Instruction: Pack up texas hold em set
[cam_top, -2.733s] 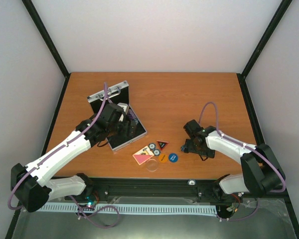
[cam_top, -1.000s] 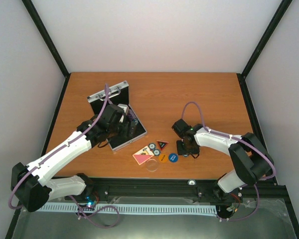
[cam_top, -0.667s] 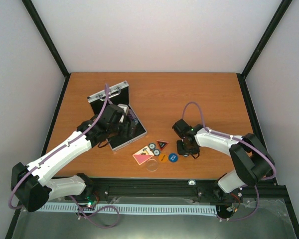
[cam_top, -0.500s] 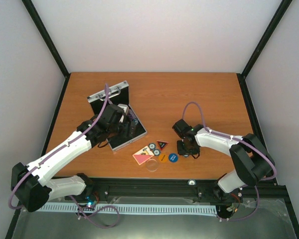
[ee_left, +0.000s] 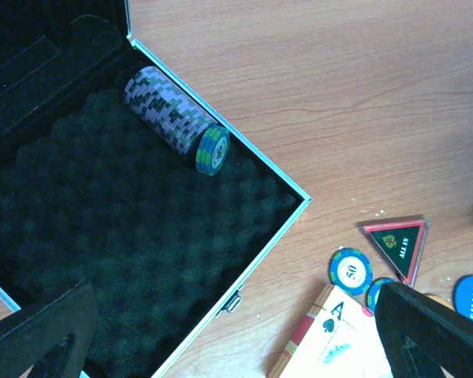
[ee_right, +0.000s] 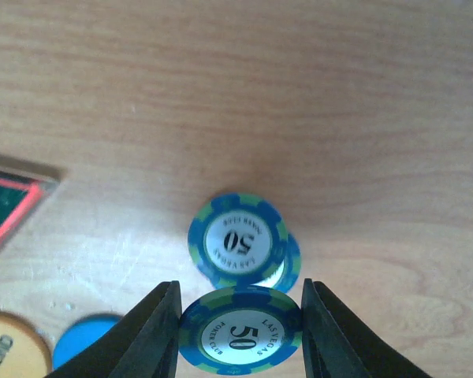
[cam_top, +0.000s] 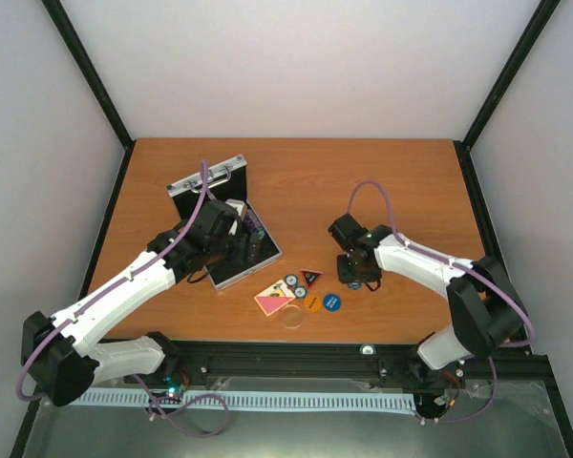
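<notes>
My right gripper [ee_right: 239, 290] is shut on a blue-white chip [ee_right: 240, 340] marked 50, held flat between both fingers above the table. Below it two more chips [ee_right: 238, 239] lie stacked on the wood. In the top view this gripper [cam_top: 355, 280] hangs right of the red-black triangle [cam_top: 311, 277]. The silver case [ee_left: 268, 161] lies open, with a row of chips [ee_left: 173, 118] on its black foam. My left gripper [ee_left: 236, 346] stands open over the case's near corner, nothing between its fingers. The pink card deck [cam_top: 272, 302], orange disc [cam_top: 310, 302], blue disc [cam_top: 332, 301] and clear disc [cam_top: 291, 318] lie in front.
Two loose chips [cam_top: 291, 284] sit between the case [cam_top: 267, 256] and the triangle. The case lid [cam_top: 208, 178] stands up at the back left. Black frame rails run along the table's sides and near edge [cam_top: 363, 351].
The right gripper closed on one chip of the small pile and rose, shifting slightly away from the front edge. The left arm has not moved.
</notes>
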You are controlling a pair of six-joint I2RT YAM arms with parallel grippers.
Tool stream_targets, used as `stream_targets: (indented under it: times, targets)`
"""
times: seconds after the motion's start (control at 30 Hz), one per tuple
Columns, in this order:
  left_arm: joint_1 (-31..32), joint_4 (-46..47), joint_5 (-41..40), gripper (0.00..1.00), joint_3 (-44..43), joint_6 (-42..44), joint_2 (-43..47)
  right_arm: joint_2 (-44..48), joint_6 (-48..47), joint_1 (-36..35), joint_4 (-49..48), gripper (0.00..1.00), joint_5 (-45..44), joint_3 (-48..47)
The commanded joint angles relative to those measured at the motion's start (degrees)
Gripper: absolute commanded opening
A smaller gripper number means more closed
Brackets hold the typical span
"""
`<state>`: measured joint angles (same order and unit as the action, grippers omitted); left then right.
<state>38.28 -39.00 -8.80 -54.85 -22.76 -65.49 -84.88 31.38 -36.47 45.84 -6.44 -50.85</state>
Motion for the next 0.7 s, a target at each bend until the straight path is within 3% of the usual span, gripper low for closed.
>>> stream_targets:
  times: [0.0,0.23,0.67]
  targets:
    - [0.13,-0.15,-0.54,1.00,-0.50,-0.59,0.84,-4.65,-3.07,1.40,0.19,0.36,-1.40,-3.04]
    - [0.10,-1.21,-1.54,1.00,-0.39,-0.57,2.06,-9.84,-4.84,1.71,0.38,0.36,-1.12,-7.27]
    - [0.13,-0.70,-1.57,1.00,0.40,-0.79,2.15,-10.54,-5.27,2.10,0.40,0.39,-1.06,-5.97]
